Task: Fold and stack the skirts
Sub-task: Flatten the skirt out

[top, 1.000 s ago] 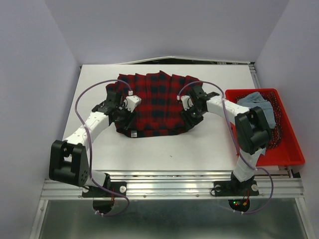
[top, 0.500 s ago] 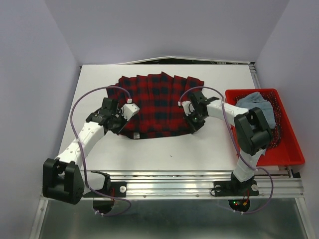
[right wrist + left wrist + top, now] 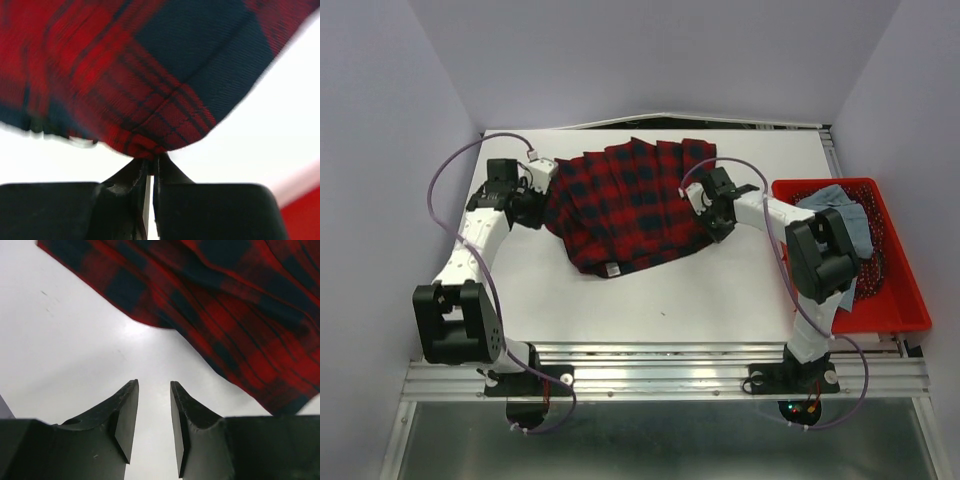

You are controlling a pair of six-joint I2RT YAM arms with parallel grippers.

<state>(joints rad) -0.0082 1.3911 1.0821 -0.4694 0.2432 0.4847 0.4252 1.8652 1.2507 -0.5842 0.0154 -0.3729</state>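
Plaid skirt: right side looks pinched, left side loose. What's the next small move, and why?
Probably ease the left gripper forward onto the plaid skirt's nearest edge and close. Its fingers stand apart over bare table, holding nothing, while the right gripper is shut on the skirt's edge.

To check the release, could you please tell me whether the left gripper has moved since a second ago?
Yes. The left gripper has moved left and farther back, off the plaid skirt, toward the far-left corner of the table.
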